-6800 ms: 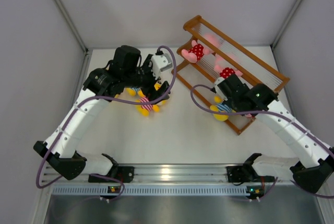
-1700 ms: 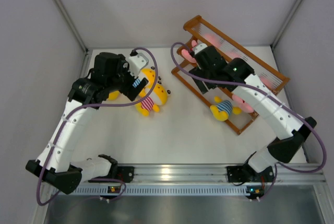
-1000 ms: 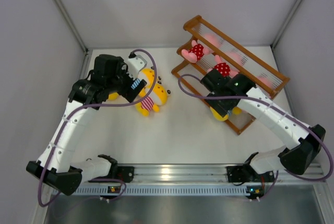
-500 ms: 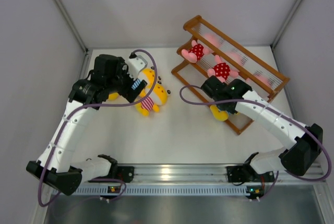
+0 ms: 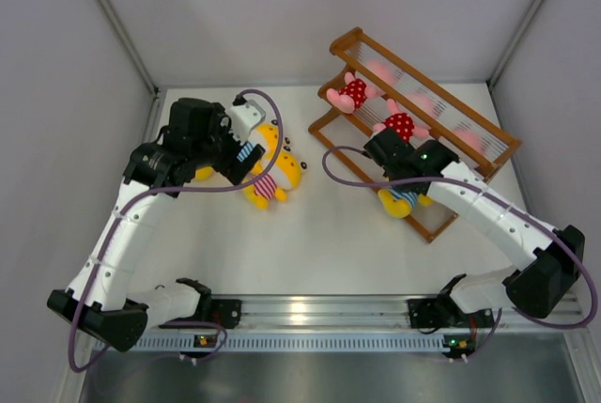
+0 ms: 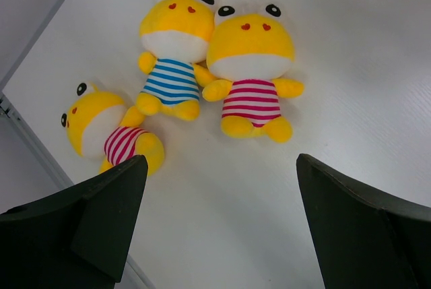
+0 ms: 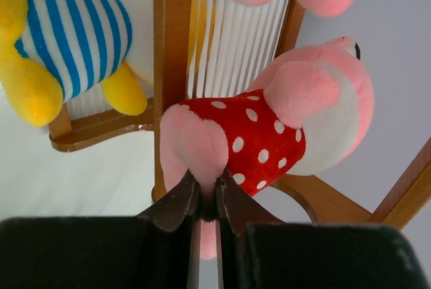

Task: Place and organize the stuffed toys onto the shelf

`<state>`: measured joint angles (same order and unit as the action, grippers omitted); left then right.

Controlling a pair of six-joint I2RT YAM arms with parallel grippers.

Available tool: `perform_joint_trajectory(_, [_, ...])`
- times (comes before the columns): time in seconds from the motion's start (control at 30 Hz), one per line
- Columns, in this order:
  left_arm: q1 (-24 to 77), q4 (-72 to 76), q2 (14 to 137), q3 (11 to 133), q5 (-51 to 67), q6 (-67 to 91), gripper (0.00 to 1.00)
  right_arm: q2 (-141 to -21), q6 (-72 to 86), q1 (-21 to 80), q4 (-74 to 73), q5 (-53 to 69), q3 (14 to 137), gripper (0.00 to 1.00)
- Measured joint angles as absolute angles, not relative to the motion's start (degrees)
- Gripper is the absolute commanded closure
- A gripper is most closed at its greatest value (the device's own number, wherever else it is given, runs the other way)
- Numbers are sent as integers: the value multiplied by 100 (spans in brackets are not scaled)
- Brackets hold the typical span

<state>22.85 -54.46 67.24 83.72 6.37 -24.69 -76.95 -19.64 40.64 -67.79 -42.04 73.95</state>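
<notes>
Three yellow stuffed toys lie together on the table: one in a blue-striped shirt (image 6: pixel 170 60), one in pink stripes (image 6: pixel 252 73), and a second pink-striped one (image 6: pixel 108 137) to the left. My left gripper (image 6: pixel 222 225) hovers wide open above them, holding nothing. My right gripper (image 7: pixel 205 198) is shut on the leg of a pink toy in a red white-dotted outfit (image 7: pixel 269 134), which rests against the brown shelf (image 7: pixel 168 67). In the top view this toy (image 5: pixel 402 125) sits on the shelf's middle tier. A yellow blue-striped toy (image 5: pixel 402 198) lies on the lowest tier.
Another pink dotted toy (image 5: pixel 352 93) lies at the shelf's (image 5: pixel 498 135) far left end, and pale pink shapes show behind the upper rods. Grey walls enclose the table on three sides. A metal rail (image 5: pixel 300 309) runs along the near edge.
My right gripper has closed on the pink dotted toy's leg and shifted slightly towards the shelf. The left arm has moved to the left, but the yellow toys have not moved.
</notes>
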Motion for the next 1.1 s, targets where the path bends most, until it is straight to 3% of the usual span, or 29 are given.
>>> perform_joint_trajectory(0.13, [2283, -5443, 6724, 8348, 637, -2493, 2, -7717, -2001, 3992, -6632, -4165, 7518, 84])
perform_joint_trajectory(0.17, [2283, -5446, 6724, 8333, 635, -2502, 2, -7723, -1999, 3983, -6617, -4160, 7518, 69])
perform_joint_trajectory(0.23, [2283, -5446, 6724, 8298, 631, -2519, 2, -7754, -1973, 3968, -6602, -4132, 7522, 49])
perform_joint_trajectory(0.37, [2279, -5428, 6729, 8180, 493, -2519, 2, -7826, -1894, 3946, -6718, -4112, 7706, 35])
perform_joint_trajectory(0.53, [2067, -5419, 7054, 7935, 340, -2508, 2, -7830, -1682, 3986, -7065, -4106, 8355, 33])
perform_joint_trajectory(0.77, [668, -5404, 7920, 7911, 956, -2248, 4, -7835, -1369, 4965, -7236, -4012, 9870, 27])
perform_joint_trajectory(0.93, [-102, -5343, 7933, 7612, 1122, -2217, 4, -7815, -1396, 5898, -5725, -3081, 9623, 21])
perform_joint_trajectory(1.1, [-928, -5269, 7874, 7076, 1286, -2255, 4, -8508, -1271, 6036, -3566, -1649, 8733, 22])
